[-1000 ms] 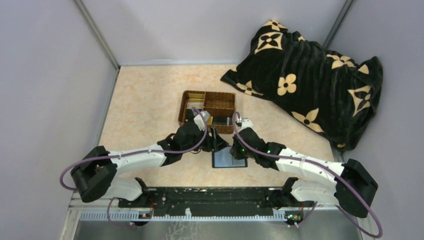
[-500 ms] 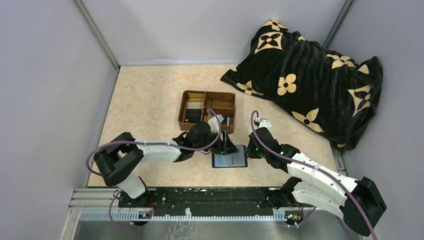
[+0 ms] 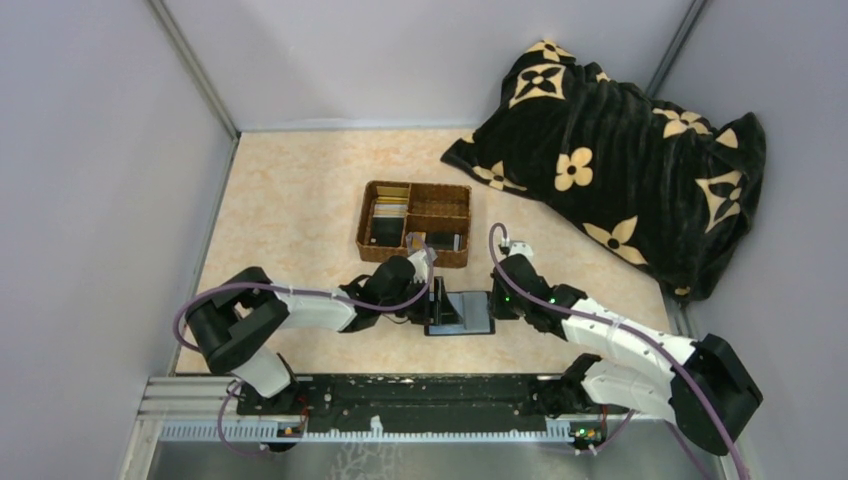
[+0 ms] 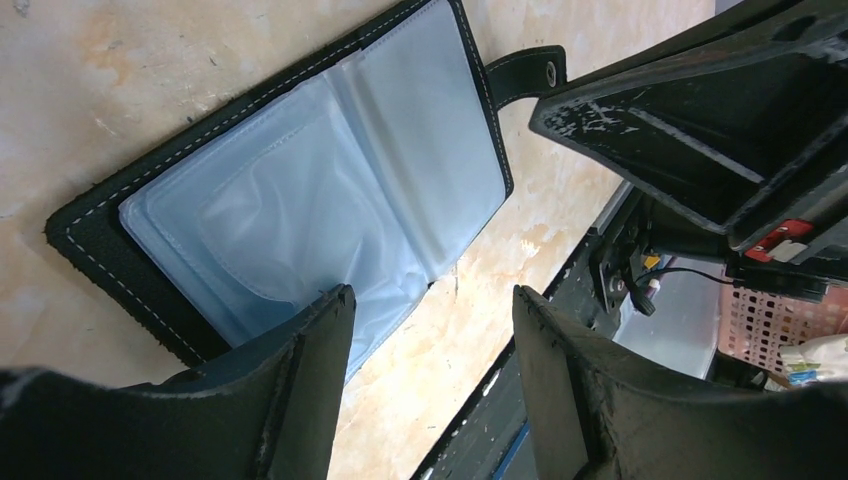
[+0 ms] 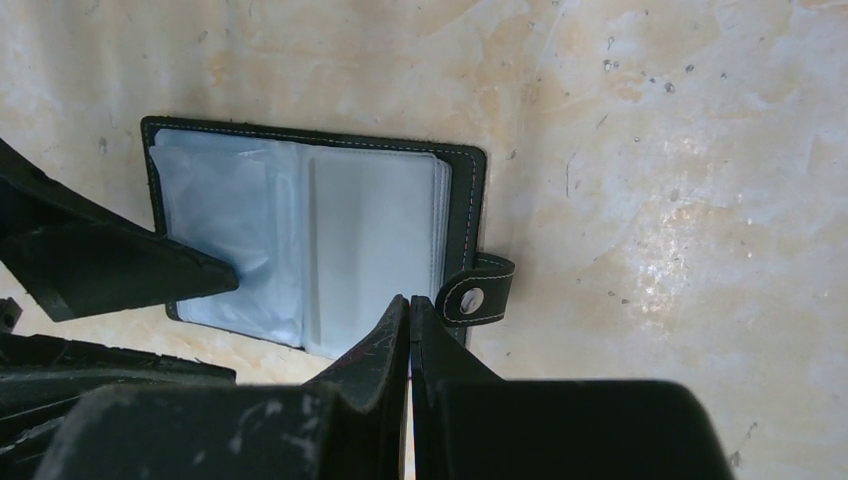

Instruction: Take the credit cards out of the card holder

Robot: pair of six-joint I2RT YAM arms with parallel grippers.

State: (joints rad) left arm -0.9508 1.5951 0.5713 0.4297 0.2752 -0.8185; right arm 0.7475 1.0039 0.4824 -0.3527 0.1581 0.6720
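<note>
Left hand (image 3: 432, 300): jaws wide, holding nothing, set over the left edge of the card holder (image 3: 465, 315), one fingertip (image 5: 215, 275) at its left sleeve page. On the far side of it, the wicker tray (image 3: 415, 186) holds the credit cards (image 3: 388, 210) in its compartments. Card holder: lying open and flat on the surface (image 3: 290, 200), clear sleeves up, between the two hands. Right hand (image 3: 492, 300): fingers pressed together, gripping nothing, tips at the holder's right edge beside the snap tab (image 5: 470, 295). Far right: black flowered blanket (image 3: 620, 150).

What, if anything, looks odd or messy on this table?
The card holder lies open, and one clear sleeve is wrinkled and puffed up. A black flowered blanket sits heaped in the far right corner.
</note>
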